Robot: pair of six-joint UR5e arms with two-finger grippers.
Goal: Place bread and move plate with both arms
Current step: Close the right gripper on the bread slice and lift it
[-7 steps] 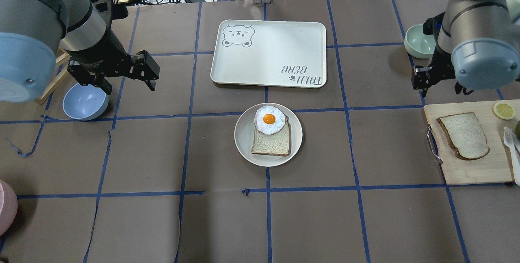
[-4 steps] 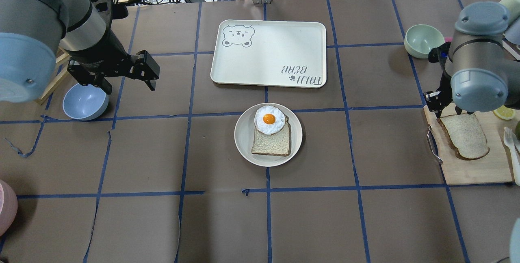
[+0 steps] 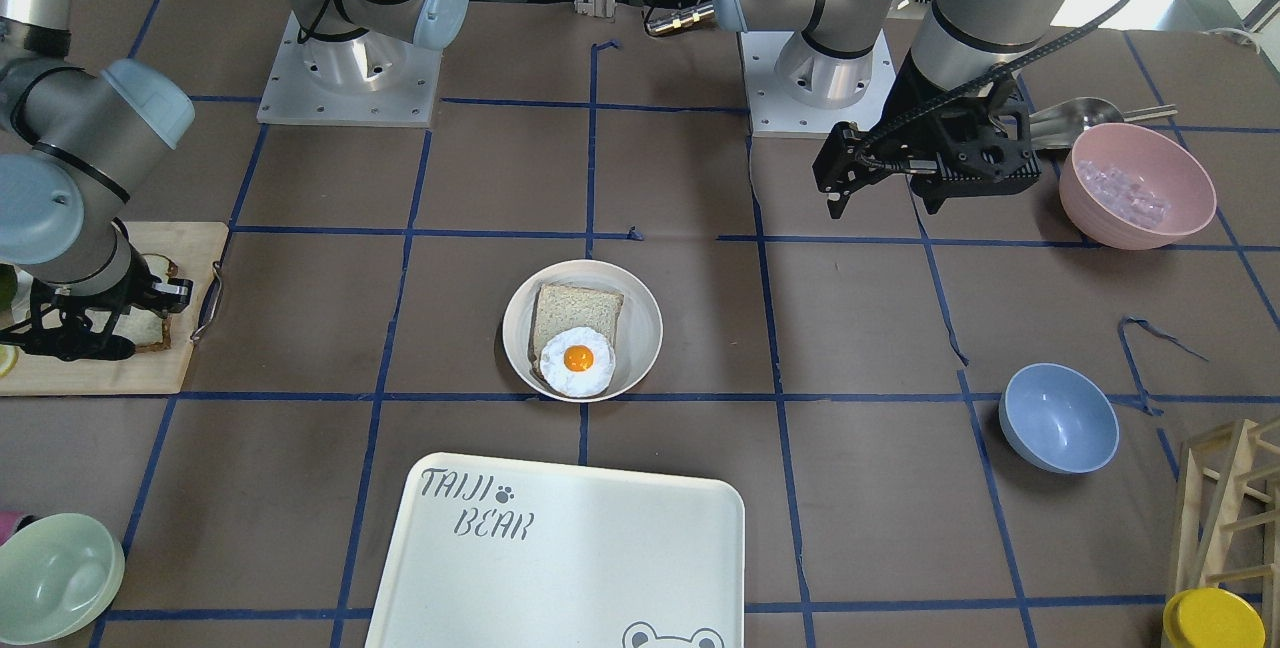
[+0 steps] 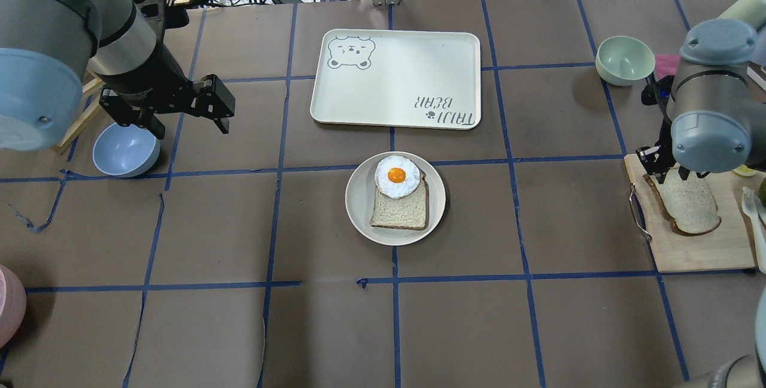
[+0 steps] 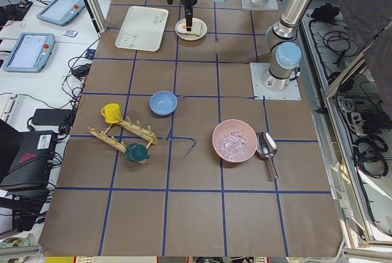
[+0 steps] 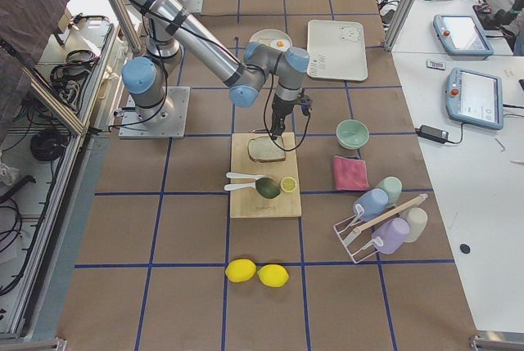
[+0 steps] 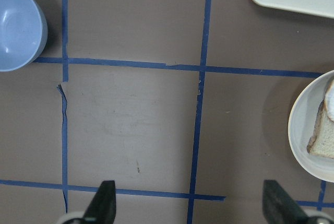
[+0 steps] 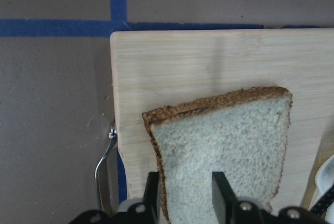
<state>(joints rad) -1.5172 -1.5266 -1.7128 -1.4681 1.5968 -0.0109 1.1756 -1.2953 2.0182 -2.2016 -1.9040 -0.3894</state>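
The bread (image 4: 691, 205), a speckled slice with a dark crust, lies flat on a wooden cutting board (image 4: 694, 250) at the right. My right gripper (image 4: 661, 175) is low over its far left corner. In the right wrist view the gripper (image 8: 185, 192) is open, with its jaws narrowly astride the crust of the bread (image 8: 224, 140). The plate (image 4: 359, 208) sits at the table's middle and holds a pale toast slice (image 4: 401, 211) with a fried egg (image 4: 397, 176). My left gripper (image 4: 191, 130) is open and empty, above the table well to the left of the plate.
The TAIJI BEAR tray (image 4: 407, 76) lies beyond the plate. A green bowl (image 4: 624, 60) stands just beyond the right arm. A blue bowl (image 4: 124, 149) sits under the left arm. A pink bowl (image 3: 1135, 188) is at the robot's near left. Cutlery (image 4: 751, 208) lies on the board.
My right arm has swung from beside the green bowl towards the robot and down onto the cutting board, ending over the bread's corner. The left arm, plate and bread have not moved.
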